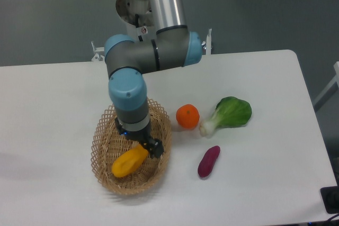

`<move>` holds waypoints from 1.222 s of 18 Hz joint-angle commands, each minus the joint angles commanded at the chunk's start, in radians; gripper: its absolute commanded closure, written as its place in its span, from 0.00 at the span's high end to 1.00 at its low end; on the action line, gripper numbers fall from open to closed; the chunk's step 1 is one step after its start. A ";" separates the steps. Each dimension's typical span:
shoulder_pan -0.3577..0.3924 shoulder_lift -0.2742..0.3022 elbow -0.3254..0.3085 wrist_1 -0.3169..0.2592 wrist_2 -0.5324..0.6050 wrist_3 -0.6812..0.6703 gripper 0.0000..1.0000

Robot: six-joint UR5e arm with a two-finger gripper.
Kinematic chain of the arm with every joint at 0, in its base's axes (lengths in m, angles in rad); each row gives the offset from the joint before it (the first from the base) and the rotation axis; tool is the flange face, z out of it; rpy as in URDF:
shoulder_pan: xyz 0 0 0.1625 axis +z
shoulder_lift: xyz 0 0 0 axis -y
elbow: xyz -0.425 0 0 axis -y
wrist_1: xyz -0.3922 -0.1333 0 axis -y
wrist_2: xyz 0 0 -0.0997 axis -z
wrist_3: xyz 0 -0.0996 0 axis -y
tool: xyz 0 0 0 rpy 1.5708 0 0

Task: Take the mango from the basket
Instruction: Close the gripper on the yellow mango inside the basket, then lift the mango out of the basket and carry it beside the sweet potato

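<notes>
**My gripper over the mango in the basket**

My gripper (139, 140) hangs inside the wicker basket (104, 140), right above the upper end of the mango (130, 161). One dark finger (156, 149) shows just beside the fruit's tapered tip, at the side towards the basket's right rim; the other finger is hidden under my wrist, so I cannot tell how far my jaws stand apart, nor whether they touch the mango. Nothing is visibly held.

My arm comes down from the base at the far edge of the table (53, 93), bends at the grey elbow with its blue caps, and my wrist points nearly straight down into the basket, covering its far half.

The mango lies in the near half of the basket, slanting from the lower left up towards my gripper.

To the right of the basket, on the table, sit an orange (187, 116), a bok choy (230, 113) and a purple sweet potato (208, 161), all apart from the basket.
</notes>
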 joint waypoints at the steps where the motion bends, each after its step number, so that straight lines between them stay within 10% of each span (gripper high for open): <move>1: -0.003 -0.002 -0.002 0.000 0.000 -0.002 1.00; 14: -0.038 -0.048 -0.006 0.070 0.060 -0.097 0.99; 18: -0.038 -0.043 -0.006 0.081 0.060 -0.088 0.54; 22: -0.038 -0.038 -0.005 0.078 0.058 -0.081 0.40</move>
